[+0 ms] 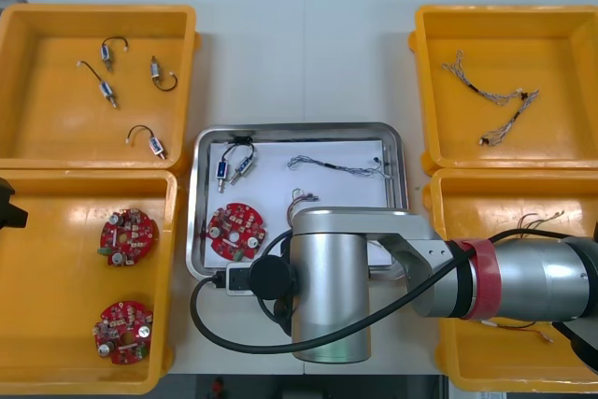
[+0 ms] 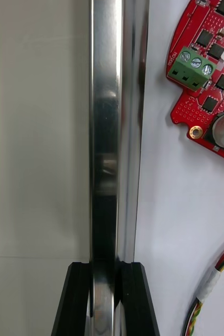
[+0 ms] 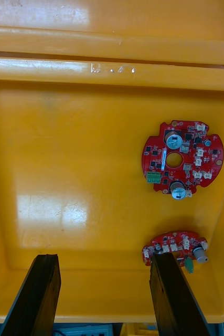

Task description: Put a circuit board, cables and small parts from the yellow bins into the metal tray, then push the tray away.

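Right jaws are clamped on the tray rim, near side as far as I can tell, with one finger inside and one outside. Tray sits mid-tabletop and already holds a board, small parts and cables, so I read this as the push step. Push slow and straight toward the tray's far side. Grip low on the rim so the tray slides flat, without tipping or yawing. Left jaws are apart over the bin left of the tray; leave them there.
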`<state>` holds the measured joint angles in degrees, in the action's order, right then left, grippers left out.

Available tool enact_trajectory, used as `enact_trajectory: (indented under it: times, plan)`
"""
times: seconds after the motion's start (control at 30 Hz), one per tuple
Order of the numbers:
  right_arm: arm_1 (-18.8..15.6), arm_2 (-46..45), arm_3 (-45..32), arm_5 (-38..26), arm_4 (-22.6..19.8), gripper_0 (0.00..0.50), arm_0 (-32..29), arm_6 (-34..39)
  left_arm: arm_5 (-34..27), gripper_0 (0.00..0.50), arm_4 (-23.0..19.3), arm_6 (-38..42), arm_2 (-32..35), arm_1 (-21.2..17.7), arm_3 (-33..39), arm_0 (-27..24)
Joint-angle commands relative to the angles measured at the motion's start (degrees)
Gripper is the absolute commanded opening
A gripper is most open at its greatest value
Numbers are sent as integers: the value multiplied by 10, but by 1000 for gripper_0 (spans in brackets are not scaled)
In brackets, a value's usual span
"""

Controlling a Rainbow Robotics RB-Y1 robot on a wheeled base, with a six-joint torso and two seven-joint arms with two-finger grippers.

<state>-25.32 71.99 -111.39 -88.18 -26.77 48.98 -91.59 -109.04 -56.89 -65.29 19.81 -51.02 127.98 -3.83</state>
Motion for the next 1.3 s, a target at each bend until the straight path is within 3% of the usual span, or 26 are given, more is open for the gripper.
enact_trajectory:
  times: [0.03, 0.2, 0.67, 1.3]
  plan:
    - [13, 8, -6, 6, 17, 0, 18, -9, 5, 500, -3, -40, 15, -20, 17, 14]
    - [10, 7, -6, 5, 36, 0, 31, -8, 5, 500, -3, -40, 15, -20, 17, 14]
    - [3, -10, 34, 6, 35, 0, 97, -14, 5, 500, -3, -40, 15, -20, 17, 14]
    - [12, -27, 163, 55, -63, 0, 215, -32, 5, 500, -3, -40, 15, -20, 17, 14]
